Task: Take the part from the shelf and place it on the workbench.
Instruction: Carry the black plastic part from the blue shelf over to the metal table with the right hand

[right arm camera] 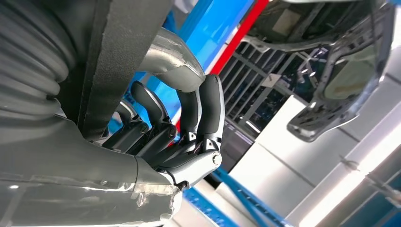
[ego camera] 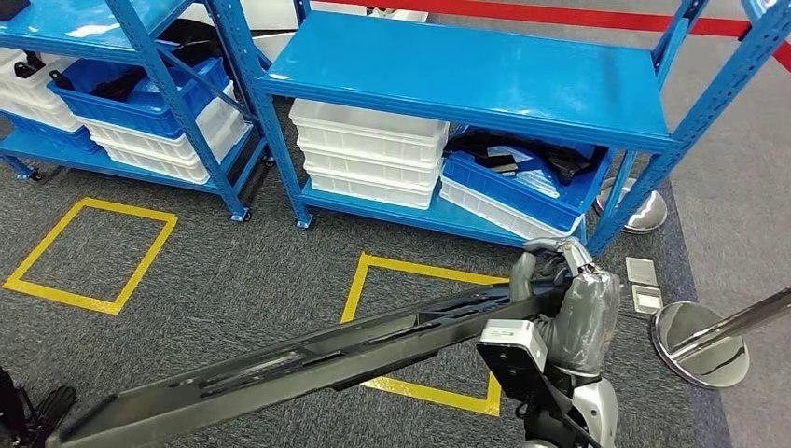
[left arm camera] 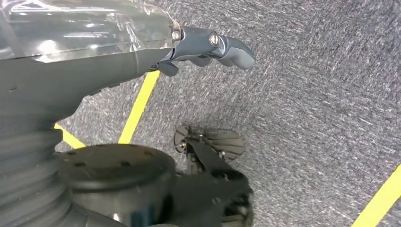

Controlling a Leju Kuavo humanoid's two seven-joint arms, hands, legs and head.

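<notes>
Right robot hand (ego camera: 560,280) grips the part (ego camera: 308,359), a long black bar, fingers (right arm camera: 208,109) wrapped round it near its right end. Part is off the shelf, held low over the floor, slanting from near left up to the hand at right, crossing a yellow square (ego camera: 424,327) taped on the carpet. Left robot hand (left arm camera: 208,45) hangs over the carpet holding nothing, fingers loosely extended.

Around: blue shelf (ego camera: 485,75) straight ahead, far side, top deck bare. Second blue shelf (ego camera: 112,28) far left. Chrome stanchion base (ego camera: 700,345) right of the hand, its pole (ego camera: 737,322) leaning out to the right edge; another base (ego camera: 644,210) by the shelf's right leg. Two small grey plates (ego camera: 644,285) on the floor between them. Second yellow square (ego camera: 93,252) at left.

Surface: dark grey carpet (ego camera: 233,280); red barrier belt (ego camera: 597,17) at the far side behind the shelves.

Containers: lower deck of the near shelf has stacked white bins (ego camera: 368,154) at left, and a blue bin (ego camera: 522,187) at right, tilted on a white one, with dark parts and pale sheets inside. Left shelf carries a blue bin (ego camera: 140,98) with black parts on more white bins (ego camera: 159,149).
</notes>
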